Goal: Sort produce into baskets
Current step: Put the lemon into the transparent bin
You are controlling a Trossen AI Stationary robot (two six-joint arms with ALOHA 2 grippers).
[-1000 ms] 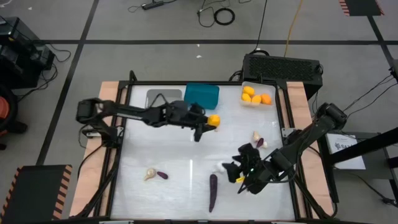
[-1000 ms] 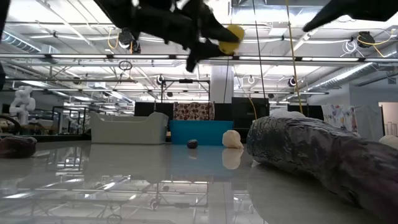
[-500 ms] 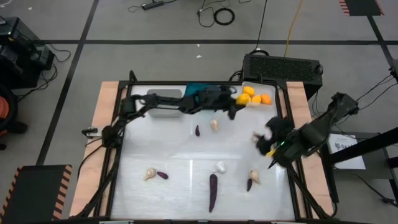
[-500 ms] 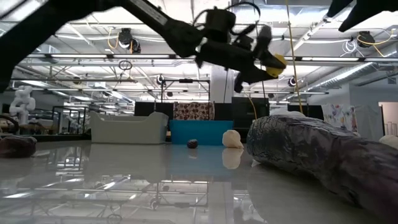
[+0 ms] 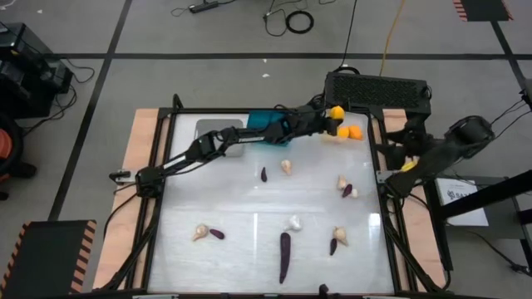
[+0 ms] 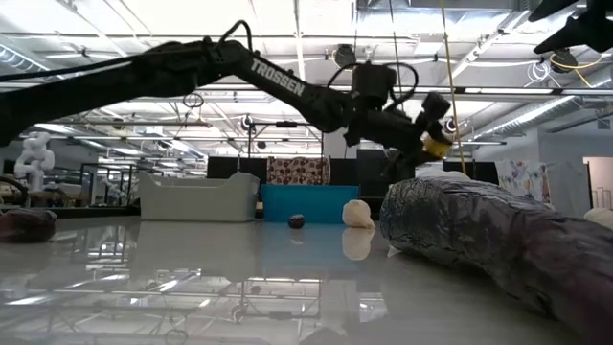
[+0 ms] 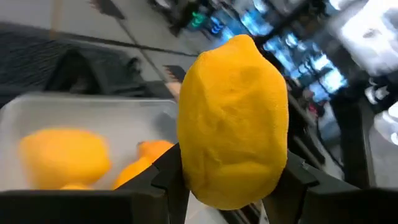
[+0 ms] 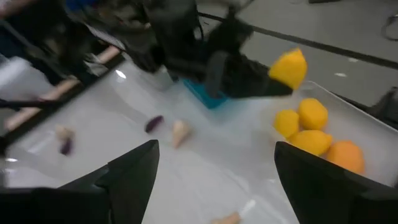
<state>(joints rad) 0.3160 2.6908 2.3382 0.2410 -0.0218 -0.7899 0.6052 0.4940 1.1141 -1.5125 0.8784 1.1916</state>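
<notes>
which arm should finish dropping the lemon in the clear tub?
Left. The left gripper already holds the lemon above the clear tub; the right gripper is empty, off the table's right edge.

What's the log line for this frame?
left gripper: holding lemon over clear tub | right gripper: open, off table edge

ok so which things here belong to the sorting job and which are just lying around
Job:
- yellow fruit held in the left claw
- clear tub holding yellow fruits
- teal tub
- grey tub
- long purple vegetable
- beige bulbs, e.g.

Lying about:
- black box behind the table
- floor cables
</notes>
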